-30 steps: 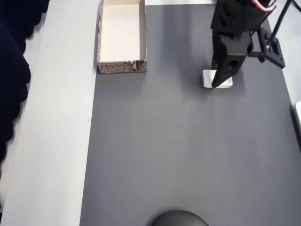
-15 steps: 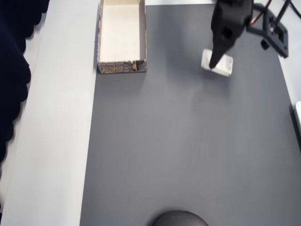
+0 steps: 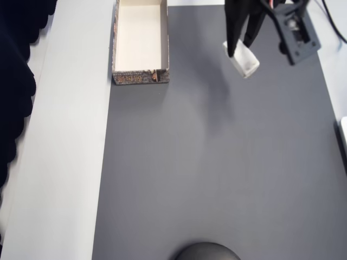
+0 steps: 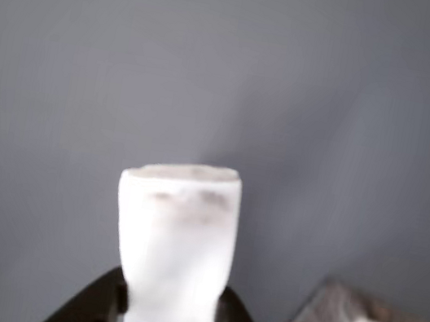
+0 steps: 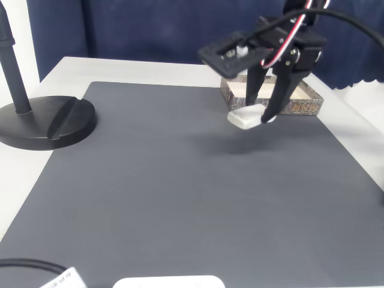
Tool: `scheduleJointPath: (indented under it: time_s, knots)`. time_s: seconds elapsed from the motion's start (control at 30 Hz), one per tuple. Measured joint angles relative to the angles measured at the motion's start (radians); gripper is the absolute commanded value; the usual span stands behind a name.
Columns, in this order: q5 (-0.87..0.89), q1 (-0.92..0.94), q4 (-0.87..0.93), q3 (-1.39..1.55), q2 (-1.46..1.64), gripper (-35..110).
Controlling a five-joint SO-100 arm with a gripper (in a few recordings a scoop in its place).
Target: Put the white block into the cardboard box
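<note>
A dark grey mat (image 5: 180,180) covers the white table. The cardboard box (image 3: 140,40) sits at the mat's far edge, open and cream inside. Off to the box's side, above the mat, the gripper (image 5: 259,114) is clamped on the white block (image 5: 245,116), which hangs clear of the surface.
</note>
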Motion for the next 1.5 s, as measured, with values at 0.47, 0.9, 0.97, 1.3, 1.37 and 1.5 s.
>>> scheduleJointPath:
  time_s: [0.47, 0.9, 0.97, 1.3, 1.37, 1.5]
  knots:
    - [-0.112, 0.304, 0.169, -0.344, -0.187, -2]
    - [0.034, 0.517, 0.206, -0.634, -0.440, -2]
    - [0.058, 0.535, 0.207, -0.667, -0.480, -2]
    - [0.152, 0.595, 0.244, -0.913, -0.709, -2]
    - [0.169, 0.607, 0.245, -0.945, -0.741, -2]
    - [0.192, 0.630, 0.245, -1.000, -0.799, -2]
